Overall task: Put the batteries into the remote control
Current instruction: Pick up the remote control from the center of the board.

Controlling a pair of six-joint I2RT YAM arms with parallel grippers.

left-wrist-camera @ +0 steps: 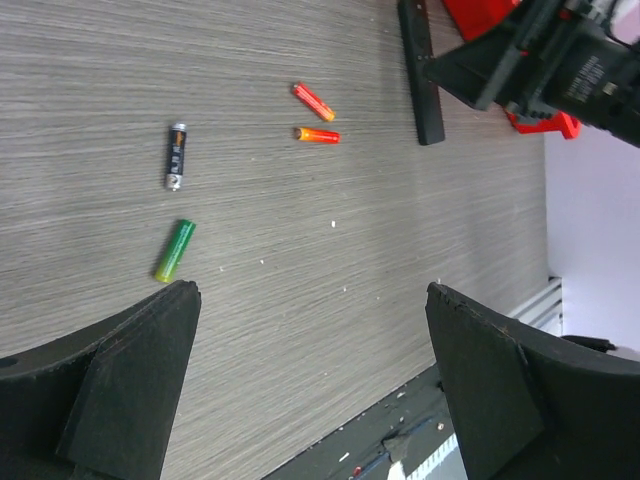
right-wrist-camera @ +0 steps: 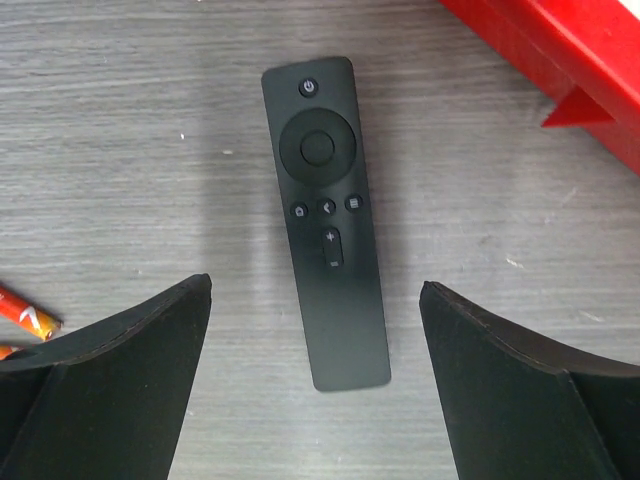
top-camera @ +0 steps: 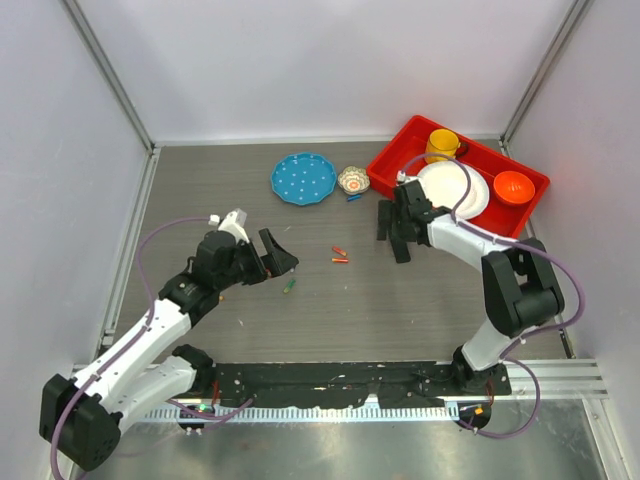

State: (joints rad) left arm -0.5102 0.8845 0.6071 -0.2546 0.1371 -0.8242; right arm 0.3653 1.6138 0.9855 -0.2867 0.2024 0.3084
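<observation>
The remote control (right-wrist-camera: 325, 220), a slim black bar, lies button side up on the grey wood table beside the red tray; it also shows as a dark strip (top-camera: 383, 221) (left-wrist-camera: 420, 75). My right gripper (right-wrist-camera: 315, 285) (top-camera: 402, 240) hovers over it, open, with the remote's lower end between the spread fingers and untouched. Two batteries lie apart on the table: a black one (left-wrist-camera: 176, 155) and a green one (left-wrist-camera: 174, 250) (top-camera: 289, 286). My left gripper (left-wrist-camera: 312, 292) (top-camera: 283, 255) is open and empty well above the table, next to the green battery.
Two small orange sticks (top-camera: 340, 255) (left-wrist-camera: 314, 101) lie between the arms. At the back are a blue plate (top-camera: 304, 178), a small patterned bowl (top-camera: 353, 180) and a red tray (top-camera: 490, 152) holding a yellow cup, white plates and an orange bowl.
</observation>
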